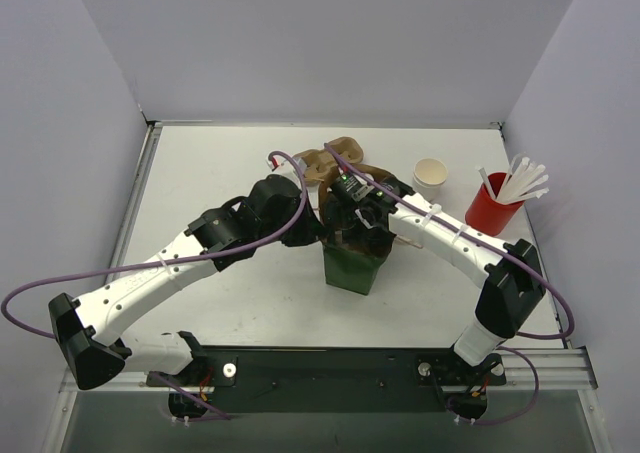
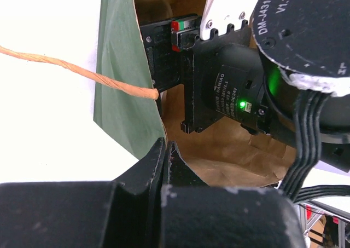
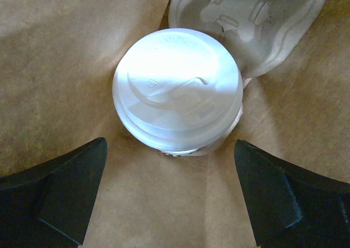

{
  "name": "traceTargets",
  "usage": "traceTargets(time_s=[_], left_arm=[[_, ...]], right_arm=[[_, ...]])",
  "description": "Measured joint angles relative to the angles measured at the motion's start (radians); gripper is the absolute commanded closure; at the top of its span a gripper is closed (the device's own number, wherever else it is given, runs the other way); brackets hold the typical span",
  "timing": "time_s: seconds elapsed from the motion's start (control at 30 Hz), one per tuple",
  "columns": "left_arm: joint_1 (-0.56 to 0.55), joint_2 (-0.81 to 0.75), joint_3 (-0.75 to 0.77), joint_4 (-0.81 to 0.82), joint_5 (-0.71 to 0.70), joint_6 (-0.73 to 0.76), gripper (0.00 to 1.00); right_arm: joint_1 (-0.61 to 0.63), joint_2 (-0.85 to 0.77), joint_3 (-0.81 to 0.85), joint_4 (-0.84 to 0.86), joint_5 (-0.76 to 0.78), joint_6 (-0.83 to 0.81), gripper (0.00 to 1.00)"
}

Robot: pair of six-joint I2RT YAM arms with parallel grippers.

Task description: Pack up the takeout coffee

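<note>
While untouched, cup [image 3: 178, 89] between right gripper's [image 3: 169, 146] fingers [image 3: 65, 196].

Legible markings: left wrist view only.
You can read white print on the round black motor cap [image 2: 298, 29] at upper right: "DM-J4310-2E", cut off by the frame edge, with "V1.1" beneath it. A single letter sits near the cap's rim, H or L, cannot tell which. On the side of the black motor housing [image 2: 229, 89] just below the cap, small white print runs sideways: "DAMIAO" and "24V". The other lines there are too small for you to read. In the right wrist view the white lid [image 3: 178, 89] carries raised moulded marks, none legible. In the top view nothing is large enough to read.
</note>
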Motion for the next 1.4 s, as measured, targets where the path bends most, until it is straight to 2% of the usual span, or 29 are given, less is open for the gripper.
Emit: traceTargets(time_s=[0.73, 1.4], left_arm=[[0.007, 0.043, 0.104, -0.177, -0.026, -0.025, 1.0], [0.011, 0.062, 0.133, -0.211, -0.038, -0.047, 1.0]], right_arm=[[0.0, 0.049, 0.065, -0.006, -0.02, -0.023, 0.05], [0.018, 0.066, 0.116, -0.033, 0.0, -0.022, 0.01]])
